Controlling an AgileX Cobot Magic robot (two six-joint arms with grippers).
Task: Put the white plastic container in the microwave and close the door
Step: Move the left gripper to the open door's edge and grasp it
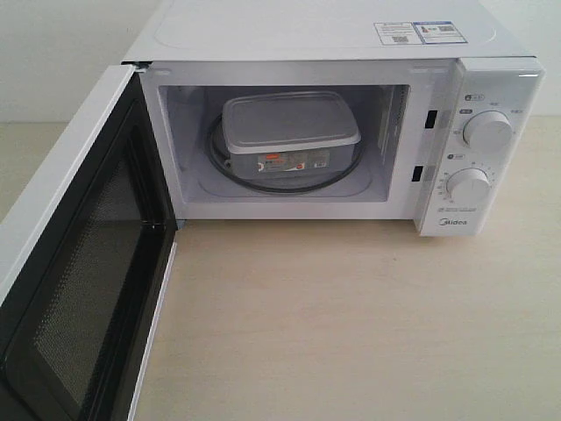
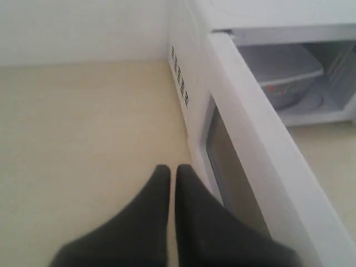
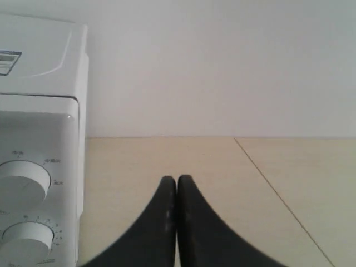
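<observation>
Though already seated on the glass turntable [image 1: 263, 186] inside the microwave [image 1: 324, 35], lid on and label facing out, probably best to leave the white plastic container [image 1: 289, 132] alone. Looks light, thin-walled and smooth, likely to flex under a hard squeeze. If shifting proves necessary, take hold across the short sides just under the lid rim.

Remaining step, judging by the layout: shut the door [image 1: 79, 263], now swung wide from the microwave's place near the back edge of the bench [image 1: 351, 333] out toward the front left corner.

Left tool [image 2: 172, 169]: fingers pressed together or very nearly, pinching nothing, close beside the door's outer face. Right tool [image 3: 177, 181]: fingers pressed together, empty, above bare bench off the microwave's knob side, toward the right edge.

Door should handle as stiff, rigid and free on its hinge. Push with closed fingers flat against the white frame near the free edge, away from the hinge and off the dark window. Could shove the whole oven across the smooth bench if pressed too hard, so finish gently until latched.
</observation>
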